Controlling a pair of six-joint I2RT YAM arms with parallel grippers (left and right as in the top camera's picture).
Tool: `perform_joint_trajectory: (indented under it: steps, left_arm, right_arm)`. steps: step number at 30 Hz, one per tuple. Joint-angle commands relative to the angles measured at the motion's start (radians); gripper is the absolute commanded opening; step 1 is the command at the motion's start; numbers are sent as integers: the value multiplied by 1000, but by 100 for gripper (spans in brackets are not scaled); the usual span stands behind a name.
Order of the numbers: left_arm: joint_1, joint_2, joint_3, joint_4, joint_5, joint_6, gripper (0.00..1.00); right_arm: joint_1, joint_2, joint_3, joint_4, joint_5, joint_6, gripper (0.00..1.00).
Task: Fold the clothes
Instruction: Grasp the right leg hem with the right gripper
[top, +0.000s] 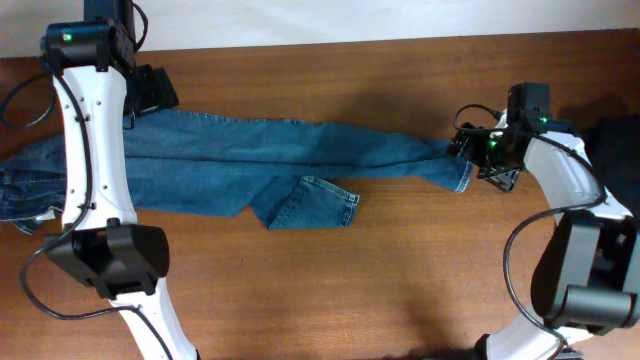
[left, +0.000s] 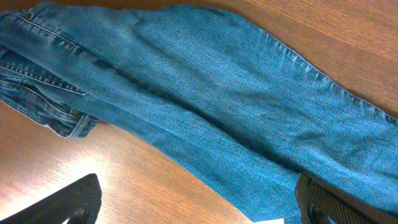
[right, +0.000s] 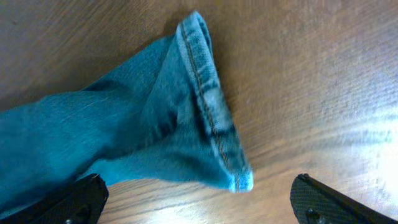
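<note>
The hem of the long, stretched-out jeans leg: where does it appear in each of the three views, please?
Overhead: the hem lies right of centre, at the leg's far end.
Left wrist: not in it; only the upper denim shows.
Right wrist: the hem is in the middle, running from top to bottom.
Shared landmark: the blue jeans on the brown wooden table.

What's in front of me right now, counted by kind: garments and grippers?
blue jeans: 1
grippers: 2, the left gripper and the right gripper, both open
total: 3
</note>
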Motion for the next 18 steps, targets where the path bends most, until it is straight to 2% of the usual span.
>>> perform_joint_trajectory:
  steps: [1,3,6,8,9,10,11,12,13,14,18]
  left_arm:
    - [5,5,-2,-1,4,-5,99]
    - [5,5,-2,-1,4,-5,99]
    - [5,5,-2,-1,4,-5,99]
    - [5,5,-2,-1,4,-5,99]
    - [5,5,-2,-1,4,-5,99]
    - [5,5,-2,-1,4,-5,99]
    - [5,5,-2,-1,4,-5,99]
    - [5,5,-2,-1,4,-5,99]
    - [5,5,-2,-1,3,-5,99]
    - [5,5,-2,-1,4,-5,99]
    - [5,5,-2,-1,3,-5,99]
  right_arm:
    - [10,41,-5,22,16,-78,92]
    - [10,71,-5,45,-5,-92,86]
    - [13,102,-5,63,-48,-95,86]
    - [18,115,-5,71,-52,-95,80]
    - [20,120,-5,75,-52,-95,73]
    - [23,126,-5,79,-52,-96,58]
    - [24,130,-5,82,-53,-95,51]
    - [25,134,-5,85,-54,-95,38]
    - [25,135,-5,87,-55,-95,18]
    - [25,135,-5,92,-55,-94,5]
    - [16,133,52,90,-56,-94,4]
